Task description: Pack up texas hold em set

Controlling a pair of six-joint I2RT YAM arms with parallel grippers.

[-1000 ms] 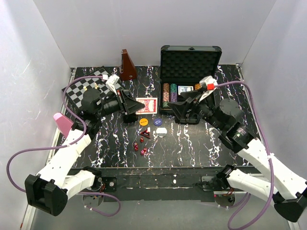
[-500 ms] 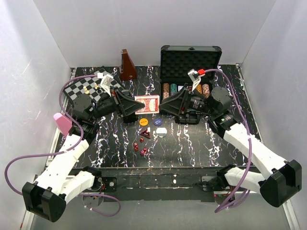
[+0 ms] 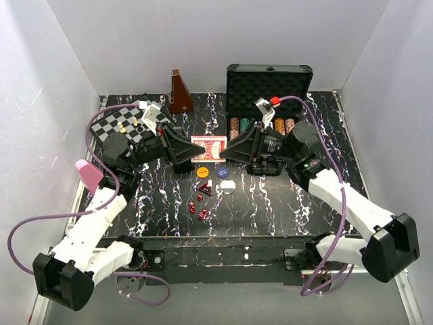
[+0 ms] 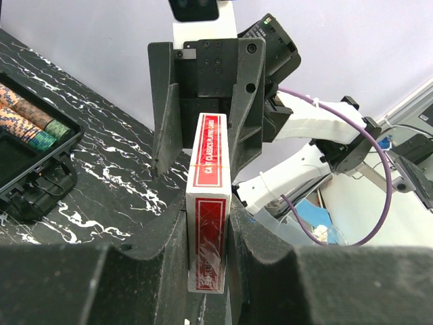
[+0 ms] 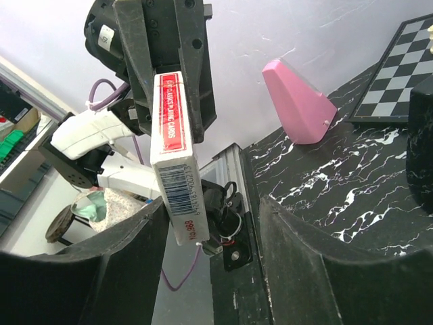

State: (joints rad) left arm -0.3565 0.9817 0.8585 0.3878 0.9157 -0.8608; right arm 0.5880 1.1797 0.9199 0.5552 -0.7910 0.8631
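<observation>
A red card deck [image 3: 208, 148] is held above the table between my two grippers. My left gripper [image 3: 187, 150] is shut on its left end; in the left wrist view the deck [image 4: 208, 203] stands edge-on, clamped between my pads [image 4: 207, 271]. My right gripper [image 3: 233, 150] is open around the deck's other end. In the right wrist view the deck [image 5: 174, 162] sits by the left finger, with a wide gap to the right finger [image 5: 318, 250]. The black case [image 3: 268, 84] stands open behind, with chip rows [image 3: 235, 126] inside.
Yellow [image 3: 202, 172], blue [image 3: 222, 172] and white [image 3: 228, 185] buttons and small red dice [image 3: 201, 204] lie on the table below the deck. A chessboard [image 3: 120, 125], a brown pyramid [image 3: 179, 93] and a pink block [image 3: 88, 174] stand at left.
My right arm has swung left from in front of the case, and its open jaws now surround the deck's right end. My left gripper has kept the deck, barely moving.
</observation>
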